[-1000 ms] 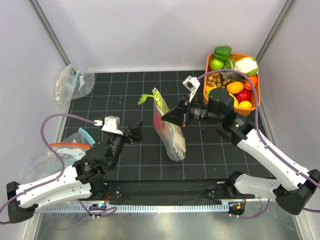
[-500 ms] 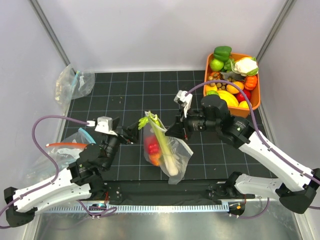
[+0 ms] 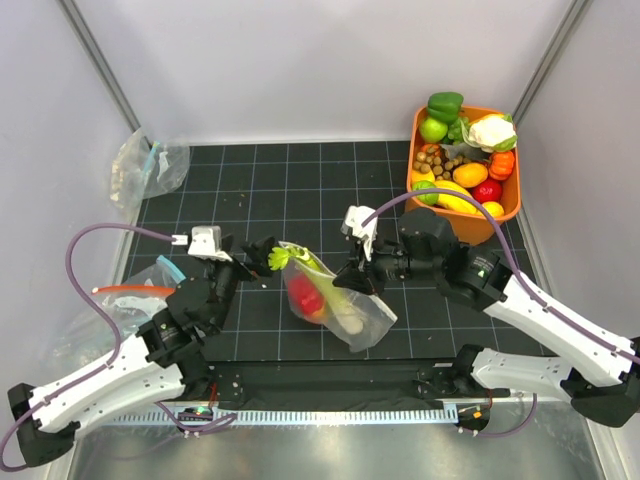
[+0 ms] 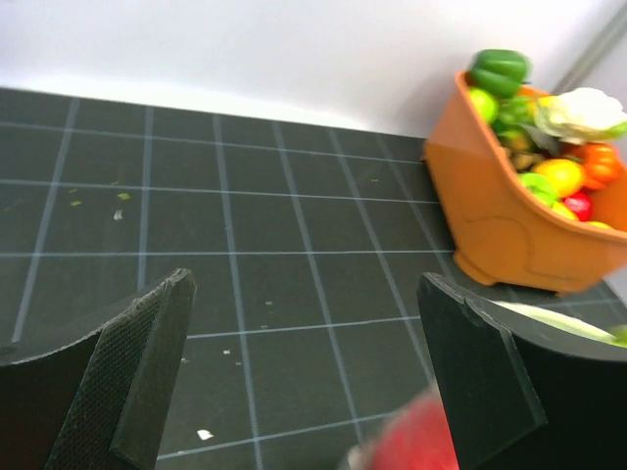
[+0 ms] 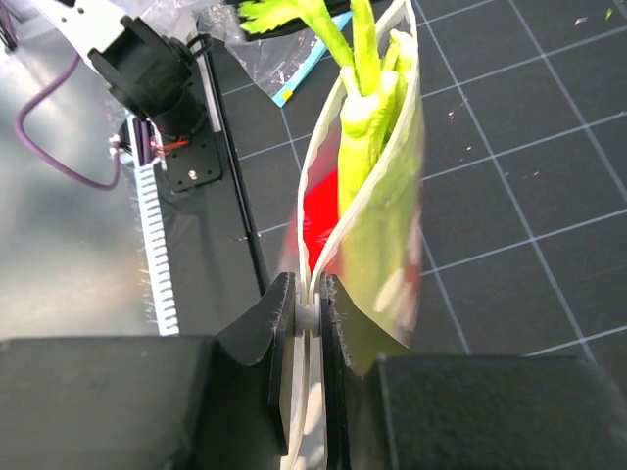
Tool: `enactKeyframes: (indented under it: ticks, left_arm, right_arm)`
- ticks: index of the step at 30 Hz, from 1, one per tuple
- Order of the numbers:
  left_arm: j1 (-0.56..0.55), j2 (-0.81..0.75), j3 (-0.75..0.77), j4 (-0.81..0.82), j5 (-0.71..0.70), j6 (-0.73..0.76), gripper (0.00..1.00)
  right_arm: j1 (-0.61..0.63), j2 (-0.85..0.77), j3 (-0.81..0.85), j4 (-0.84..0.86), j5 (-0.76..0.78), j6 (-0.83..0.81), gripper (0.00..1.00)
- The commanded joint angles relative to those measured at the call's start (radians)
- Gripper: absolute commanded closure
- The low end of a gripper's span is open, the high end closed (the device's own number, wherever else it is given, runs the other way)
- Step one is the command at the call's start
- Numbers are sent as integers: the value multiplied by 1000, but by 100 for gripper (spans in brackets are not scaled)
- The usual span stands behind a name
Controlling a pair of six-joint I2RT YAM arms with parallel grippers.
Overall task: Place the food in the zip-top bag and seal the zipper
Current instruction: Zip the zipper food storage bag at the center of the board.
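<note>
The dotted zip-top bag point(image 3: 345, 305) hangs from my right gripper over the mat at the centre, with the pale-green celery stalk point(image 3: 325, 285) and a red toy vegetable point(image 3: 305, 298) inside. The celery's leafy end point(image 3: 277, 257) sticks out of the mouth at the left. My right gripper point(image 3: 345, 281) is shut on the bag's pale zipper strip point(image 5: 311, 294) at the mouth's right end; the mouth ahead of it gapes around the celery point(image 5: 372, 147). My left gripper point(image 3: 262, 268) is open and empty just left of the leafy end; a red blur point(image 4: 421, 441) shows between its fingers.
An orange basket point(image 3: 415, 140) of toy produce stands at the back right. A clear bag with a teal strip point(image 3: 145, 165) lies at the back left. A bag with a red-orange strip point(image 3: 125, 295) lies at the left, under my left arm.
My right gripper has lowered and tilted the bag's mouth to the left, from hanging upright to hanging aslant. My left gripper has barely moved; the leafy end has come close to it.
</note>
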Motion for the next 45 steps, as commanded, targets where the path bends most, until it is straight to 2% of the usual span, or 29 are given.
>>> enactKeyframes:
  ticks: [1,3,5,10,13,18,23,24,34,45]
  left_arm:
    - [62,23,38,-52,-21,-100,0]
    - [94,29,33,-53,19,-121,0]
    - [107,15,19,-37,113,-131,0]
    - [119,-130,-82,95,349,-121,0]
    - [118,-206,-139,125,458,-110,0]
    - [119,-226,-171,174,639,-96,0]
    - [118,-171,-148,217,762,-102,0]
    - [119,-158,-145,241,858,-104,0]
    - [119,79,-107,401,1255,-133,0]
    - [119,-32,-196,548,1297,-148,0]
  right_arm:
    - [10,-19,13,19,3,-82,99]
    - [12,-17,12,17,-28,-118,99]
    - [12,-16,13,16,10,-135,99]
    - [12,-22,29,6,18,-179,99]
    - [12,-40,36,-3,-69,-204,99]
    - [12,-75,67,-59,-251,-225,99]
    - [12,-98,75,-92,-377,-248,99]
    - [12,-97,69,-89,-387,-247,99]
    - [12,-80,47,-69,-548,-259,99]
    - [12,-109,41,-84,-637,-265,99]
